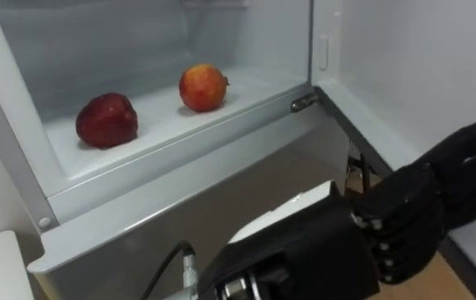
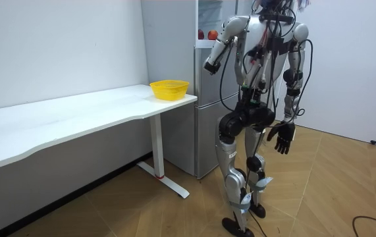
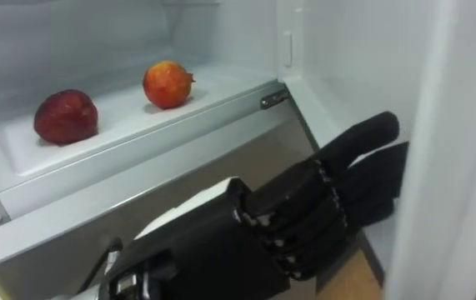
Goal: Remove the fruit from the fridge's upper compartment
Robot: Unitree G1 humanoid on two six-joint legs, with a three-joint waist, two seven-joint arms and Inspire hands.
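Note:
Two fruits lie on the white shelf of the open upper fridge: a dark red apple at the left and an orange-red fruit further back to its right. My left hand hovers below and right of the shelf, in front of the lower fridge door, open with its fingers stretched to the right and nothing in it. It is well apart from both fruits. My right hand hangs open at my side in the room view. I stand close in front of the fridge.
The open upper door stands close on the right. The grey lower door is closed under the shelf. A yellow basket sits on the end of a long white table beside the fridge.

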